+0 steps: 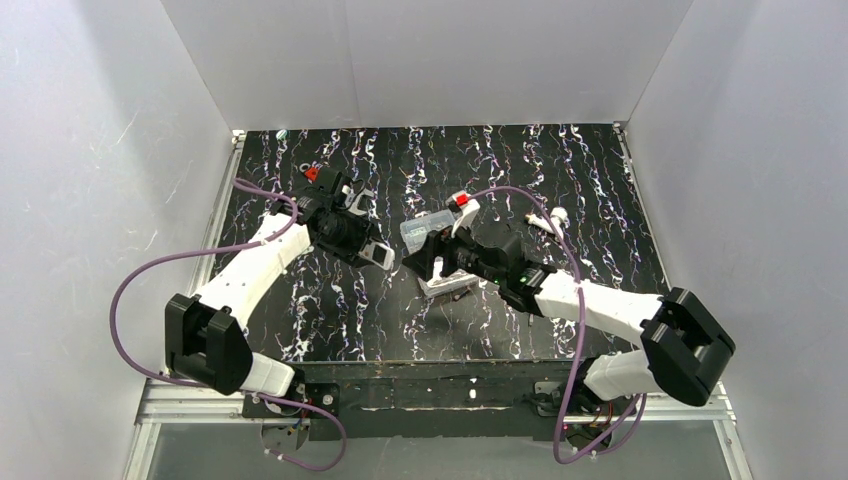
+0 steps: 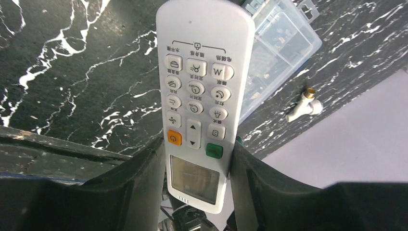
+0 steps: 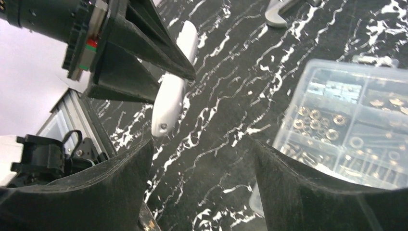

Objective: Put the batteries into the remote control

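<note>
One step done, I judge: left gripper (image 2: 198, 150) jaws clamped on remote control (image 2: 199, 96), held above table (image 2: 72, 72), near clear compartment box (image 3: 351, 130). Right gripper (image 3: 202, 154) jaws spread, empty, beside box. No batteries visible; loading all left.

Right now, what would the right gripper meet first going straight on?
Probably the bare black tabletop, passing between the remote control's tip and the clear parts box; depth is unclear.
</note>
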